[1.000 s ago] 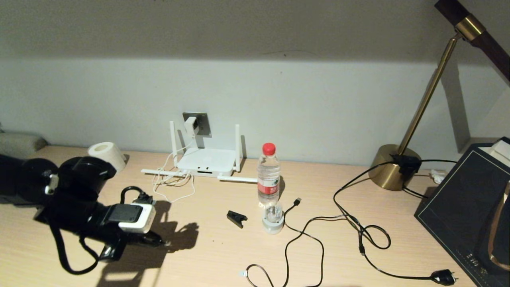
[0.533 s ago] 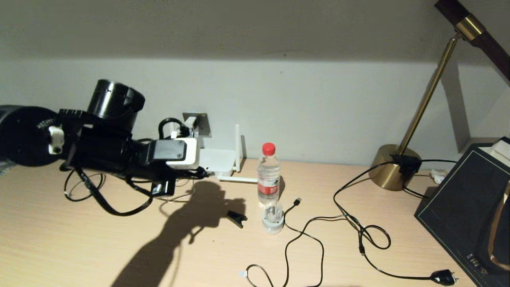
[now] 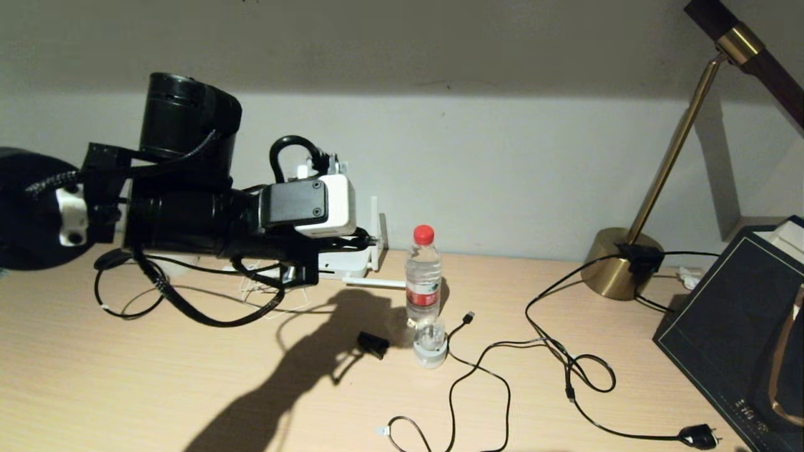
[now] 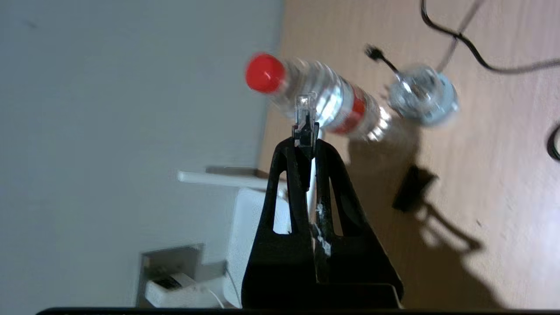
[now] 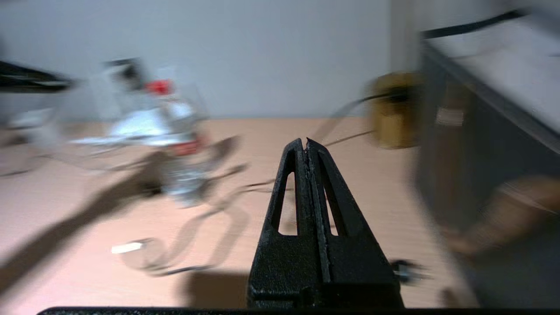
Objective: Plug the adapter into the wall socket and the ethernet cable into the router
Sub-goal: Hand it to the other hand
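My head cam looks fwd and down over the desk (image 3: 157,376) to the wall. L wrist cam sits behind the left gripper (image 4: 305,146), rolled sideways, close in — facing the bottle (image 4: 315,99) and router (image 4: 251,232). R wrist cam rides low behind the right gripper (image 5: 305,146), looking across the desk. All three share the bottle — I see it from each.

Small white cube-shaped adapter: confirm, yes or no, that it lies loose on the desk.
No. The left wrist view shows the small white cube-shaped adapter seated in the square grey metallic wall socket on the wall.
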Controlling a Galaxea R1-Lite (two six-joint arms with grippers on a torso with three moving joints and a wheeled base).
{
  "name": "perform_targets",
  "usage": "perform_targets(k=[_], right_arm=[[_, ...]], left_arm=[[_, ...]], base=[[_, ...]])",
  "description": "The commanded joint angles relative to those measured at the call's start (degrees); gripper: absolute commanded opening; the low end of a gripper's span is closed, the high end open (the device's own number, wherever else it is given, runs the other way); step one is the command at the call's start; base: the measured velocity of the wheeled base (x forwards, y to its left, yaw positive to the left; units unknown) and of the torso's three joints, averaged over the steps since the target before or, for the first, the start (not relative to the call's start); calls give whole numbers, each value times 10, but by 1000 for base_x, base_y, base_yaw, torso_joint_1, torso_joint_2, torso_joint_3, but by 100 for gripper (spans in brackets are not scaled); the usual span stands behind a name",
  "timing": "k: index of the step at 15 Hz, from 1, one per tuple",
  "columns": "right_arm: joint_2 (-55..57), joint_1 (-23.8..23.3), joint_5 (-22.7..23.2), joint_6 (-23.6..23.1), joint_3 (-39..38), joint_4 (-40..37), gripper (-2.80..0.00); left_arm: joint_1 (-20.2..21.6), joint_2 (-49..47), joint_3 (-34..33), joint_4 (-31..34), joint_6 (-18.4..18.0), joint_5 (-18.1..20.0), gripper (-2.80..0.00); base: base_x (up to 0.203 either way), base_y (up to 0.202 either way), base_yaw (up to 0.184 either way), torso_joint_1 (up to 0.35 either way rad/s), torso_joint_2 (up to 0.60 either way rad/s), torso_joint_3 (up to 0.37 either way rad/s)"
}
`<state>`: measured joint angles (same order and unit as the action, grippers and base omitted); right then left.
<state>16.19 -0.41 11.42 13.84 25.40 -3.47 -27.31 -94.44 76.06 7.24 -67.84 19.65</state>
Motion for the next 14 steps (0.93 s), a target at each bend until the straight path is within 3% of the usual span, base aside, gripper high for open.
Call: perform_targets(k=[1, 2, 4, 6, 10, 14], right_arm=[[231, 1, 128, 41, 77, 5, -280], [298, 6, 180, 56, 97, 20, 0], [424, 40, 251, 87, 141, 63, 0], [516, 108, 280, 109, 189, 94, 0], [625, 227, 249, 127, 252, 139, 0], [689, 322, 157, 128, 283, 241, 0]], left_arm=[[-26, 9, -8, -14, -2, 1, -280], [-34, 13, -7, -15, -2, 0, -280], [-47, 12, 0, -19, -2, 0, -280], [-76, -7, 9, -22, 5, -2, -280], [-103, -38, 45, -36, 9, -22, -280], [-122, -43, 61, -50, 5, -45, -280]], base=[[0, 0, 0, 0, 0, 0], [0, 0, 0, 0, 0, 0], [0, 0, 0, 0, 0, 0], [0, 0, 0, 0, 0, 0], [0, 0, 0, 0, 0, 0], [0, 0, 0, 0, 0, 0]])
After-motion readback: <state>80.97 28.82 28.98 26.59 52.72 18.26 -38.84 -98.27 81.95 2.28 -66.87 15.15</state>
